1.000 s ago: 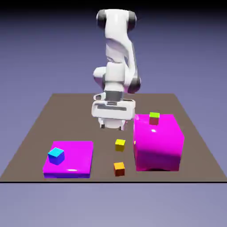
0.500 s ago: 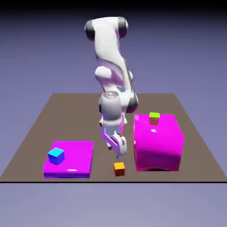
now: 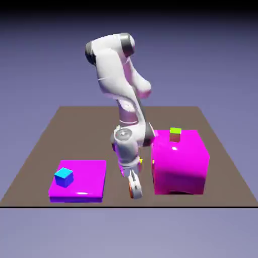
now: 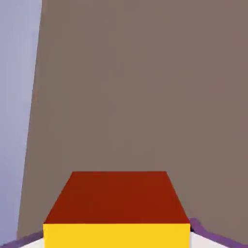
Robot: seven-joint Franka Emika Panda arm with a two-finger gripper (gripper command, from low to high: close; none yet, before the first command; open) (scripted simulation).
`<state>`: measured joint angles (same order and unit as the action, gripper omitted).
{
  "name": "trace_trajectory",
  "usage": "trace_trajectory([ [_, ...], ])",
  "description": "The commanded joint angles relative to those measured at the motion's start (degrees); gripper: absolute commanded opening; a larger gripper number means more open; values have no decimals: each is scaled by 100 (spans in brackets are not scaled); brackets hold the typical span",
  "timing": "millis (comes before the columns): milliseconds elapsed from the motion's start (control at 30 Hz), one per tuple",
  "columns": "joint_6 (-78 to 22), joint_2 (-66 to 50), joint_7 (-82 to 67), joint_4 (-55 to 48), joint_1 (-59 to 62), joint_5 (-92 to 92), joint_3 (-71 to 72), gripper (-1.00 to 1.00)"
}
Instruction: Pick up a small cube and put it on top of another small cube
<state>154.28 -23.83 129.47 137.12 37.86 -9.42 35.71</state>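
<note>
My gripper [image 3: 135, 191] is down at the table near the front edge, shut on the small orange cube [image 3: 132, 187], which shows only as a sliver between the fingers. In the hand view this cube [image 4: 116, 206] fills the bottom middle, its yellow-lit top and dark red side face between the fingertips. A small yellow cube [image 3: 140, 162] peeks out just behind the arm. On the flat magenta slab [image 3: 85, 184] lies a small blue cube [image 3: 63, 176]. A small green cube [image 3: 175, 134] sits on the tall magenta block [image 3: 180, 164].
The tall magenta block stands close to the exterior view's right of my gripper. The flat slab lies to the left. The table's front edge [image 3: 126, 205] runs just below the gripper.
The arm has swung down and forward from above the yellow cube to the orange cube. The jaws went from wide open to shut on it.
</note>
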Motion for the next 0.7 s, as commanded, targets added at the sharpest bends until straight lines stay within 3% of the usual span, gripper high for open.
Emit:
trace_trajectory([
  [0, -173, 197, -77, 30, 189, 145, 170, -100],
  [367, -1689, 1377, 840, -976, 2336, 1659, -716, -100],
  [567, -753, 522, 1106, -854, 2013, 1233, -969, -100],
  [600, -752, 521, 1106, -854, 2013, 1233, -969, 100],
  [667, -979, 729, 1042, -883, 2092, 1336, -908, 100],
])
